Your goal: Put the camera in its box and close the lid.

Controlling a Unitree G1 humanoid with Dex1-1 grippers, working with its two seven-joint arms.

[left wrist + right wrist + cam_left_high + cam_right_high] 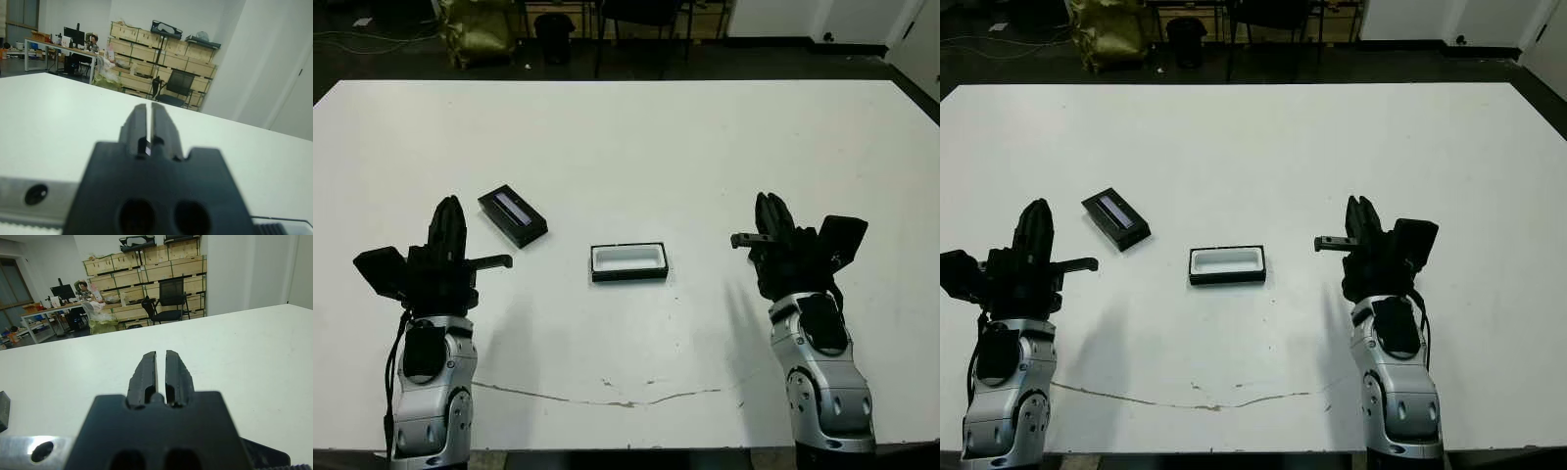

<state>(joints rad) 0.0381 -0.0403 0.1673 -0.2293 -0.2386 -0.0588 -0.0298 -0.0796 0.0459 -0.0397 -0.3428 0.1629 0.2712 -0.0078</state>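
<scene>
A: While both arms are resting near the table's [626, 127] front edge, what is lying between?

B: My left gripper [447, 223] and right gripper [771, 217] are pinching closed, empty. The box [628, 261] is sitting open mid-table, the lid [512, 215] beside my left gripper.

My two forearms are silver-grey shells with dark round screw recesses. Each ends in a black blocky left gripper [447, 217] or right gripper [771, 211]; a black cable runs along my left forearm.
</scene>
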